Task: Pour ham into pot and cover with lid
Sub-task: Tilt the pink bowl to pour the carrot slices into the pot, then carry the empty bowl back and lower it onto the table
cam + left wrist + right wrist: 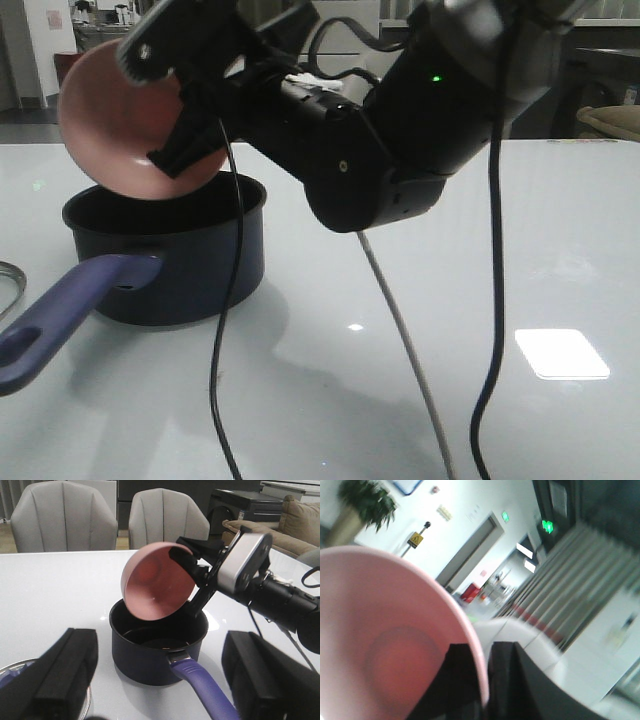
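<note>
I see bare white surface [520,250] right of the pot [190,265]. My right end effector [172,150] is clamped on the pink bowl's [125,120] rim, tipping it above the pot. My left end effector [160,680] stands wide apart, holding nothing. The lid's [8,280] edge lies at the left.

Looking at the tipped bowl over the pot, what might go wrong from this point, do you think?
The right gripper pinches only the rim of the pink bowl, tipped steeply above the pot; it might slip and drop. The lid sits at the picture's edge, barely in view, so the left gripper, which is open, may misjudge grasping it.
</note>
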Robot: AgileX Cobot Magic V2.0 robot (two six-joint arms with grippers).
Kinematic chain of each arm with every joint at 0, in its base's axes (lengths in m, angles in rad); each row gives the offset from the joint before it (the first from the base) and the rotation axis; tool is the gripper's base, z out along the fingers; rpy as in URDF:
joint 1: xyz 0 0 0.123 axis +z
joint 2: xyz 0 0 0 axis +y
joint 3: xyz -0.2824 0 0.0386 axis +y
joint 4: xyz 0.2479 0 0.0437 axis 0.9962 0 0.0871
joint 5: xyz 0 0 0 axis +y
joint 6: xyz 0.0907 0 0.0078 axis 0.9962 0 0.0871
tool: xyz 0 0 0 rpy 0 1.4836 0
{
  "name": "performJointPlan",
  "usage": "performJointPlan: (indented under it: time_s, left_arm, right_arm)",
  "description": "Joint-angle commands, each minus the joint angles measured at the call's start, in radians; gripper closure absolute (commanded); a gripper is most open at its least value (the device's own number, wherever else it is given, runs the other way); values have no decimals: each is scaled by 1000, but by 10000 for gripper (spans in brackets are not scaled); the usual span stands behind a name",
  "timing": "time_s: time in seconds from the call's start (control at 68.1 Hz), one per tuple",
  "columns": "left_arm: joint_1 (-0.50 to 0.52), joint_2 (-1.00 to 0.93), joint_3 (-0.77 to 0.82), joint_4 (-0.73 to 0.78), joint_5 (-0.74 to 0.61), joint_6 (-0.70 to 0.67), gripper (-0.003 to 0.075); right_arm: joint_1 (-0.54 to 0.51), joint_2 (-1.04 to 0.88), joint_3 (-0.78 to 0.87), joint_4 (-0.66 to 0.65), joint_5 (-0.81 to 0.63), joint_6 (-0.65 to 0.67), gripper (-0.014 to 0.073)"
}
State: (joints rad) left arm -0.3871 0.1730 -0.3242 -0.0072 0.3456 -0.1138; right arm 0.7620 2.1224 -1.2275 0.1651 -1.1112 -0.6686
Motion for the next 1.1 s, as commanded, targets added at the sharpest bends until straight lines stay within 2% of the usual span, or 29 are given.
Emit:
performJointPlan:
  time_s: [0.0, 0.073, 0.162, 0.367, 0.529, 0.676, 0.896, 1.087]
  left_arm:
    - [-9, 11, -26, -2, -85, -1, 190]
    - [-9, 11, -26, -2, -85, -1, 190]
    - [-9, 11, -26, -2, -85, -1, 190]
    - [-9, 11, -26, -2, -85, -1, 190]
    - [-9, 11, -26, -2, -85, -1, 190]
    - [-9, 11, -26, -2, -85, -1, 190]
    - [-9, 11, -26, -2, -85, -1, 190]
    - [-9, 11, -26, -2, -85, -1, 190]
  right_arm:
    - [-6, -101, -25, 55, 15, 280, 463]
    - [-6, -137, -25, 55, 119, 442, 463]
    - [-7, -185, -25, 66, 264, 507, 463]
    - [-47, -348, -25, 123, 657, 484, 463]
    - [-160, -486, -25, 123, 1026, 393, 463]
    - [-295, -556, -25, 123, 1300, 393, 463]
    - [-462, -549, -25, 128, 1574, 402, 463]
    - [-552, -499, -24, 131, 1641, 452, 463]
